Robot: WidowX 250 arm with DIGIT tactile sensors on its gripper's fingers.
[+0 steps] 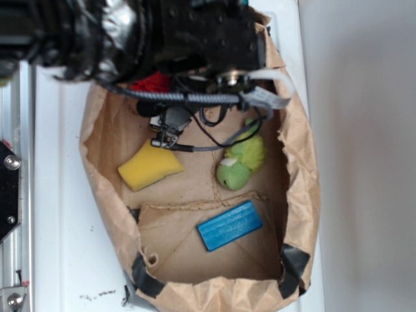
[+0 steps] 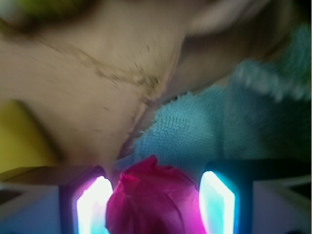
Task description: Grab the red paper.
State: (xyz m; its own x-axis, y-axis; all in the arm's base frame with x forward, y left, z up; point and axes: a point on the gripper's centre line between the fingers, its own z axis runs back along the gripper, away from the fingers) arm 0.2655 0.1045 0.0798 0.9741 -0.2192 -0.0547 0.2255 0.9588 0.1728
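In the wrist view the red paper (image 2: 156, 200), a crumpled ball, fills the space between my gripper's (image 2: 155, 207) two glowing pads (image 2: 92, 207) and touches both, so the gripper is shut on it. Just beyond it lies the teal cloth (image 2: 219, 126). In the exterior view only a scrap of the red paper (image 1: 154, 82) shows at the back of the brown paper bag (image 1: 104, 130). The black arm (image 1: 195, 32) hides the remainder and the fingertips.
On the bag's floor lie a yellow sponge (image 1: 149, 167), a green plush toy (image 1: 242, 162) and a blue block (image 1: 229, 225). The bag's crumpled walls rise all round. The sponge (image 2: 22, 136) is at the left of the wrist view.
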